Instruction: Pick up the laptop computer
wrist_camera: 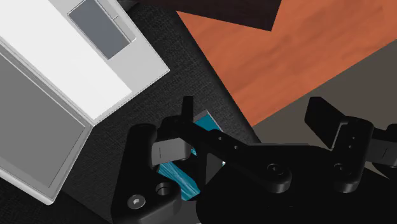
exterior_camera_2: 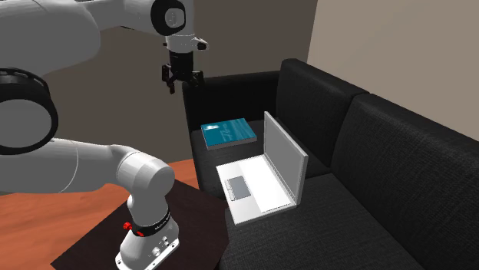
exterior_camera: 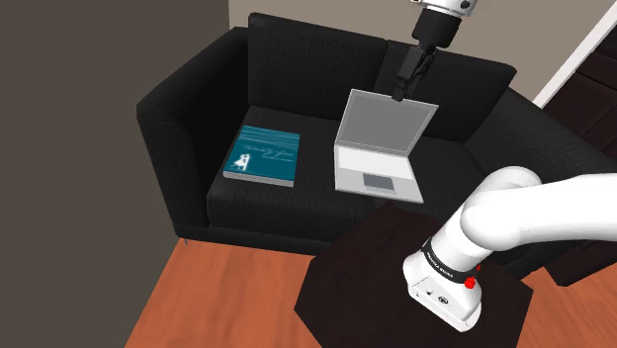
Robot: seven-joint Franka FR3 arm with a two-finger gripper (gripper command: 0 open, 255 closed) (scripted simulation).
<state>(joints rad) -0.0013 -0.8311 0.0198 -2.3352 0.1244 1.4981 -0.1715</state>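
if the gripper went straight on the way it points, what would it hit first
Probably the black sofa, right beside the teal book. It would miss the laptop, which lies off to one side. The open gripper hangs high above the seat, so depth is uncertain.

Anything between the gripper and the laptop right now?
Nothing visible does. The open gripper hangs in free air, roughly over the sofa's front edge; the teal book lies on the sofa seat beside the open laptop, apart from it.

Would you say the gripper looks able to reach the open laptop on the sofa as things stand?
Probably yes. The gripper hangs open in the air over the sofa, with nothing between it and the laptop. The teal book lies apart from the laptop on the seat.
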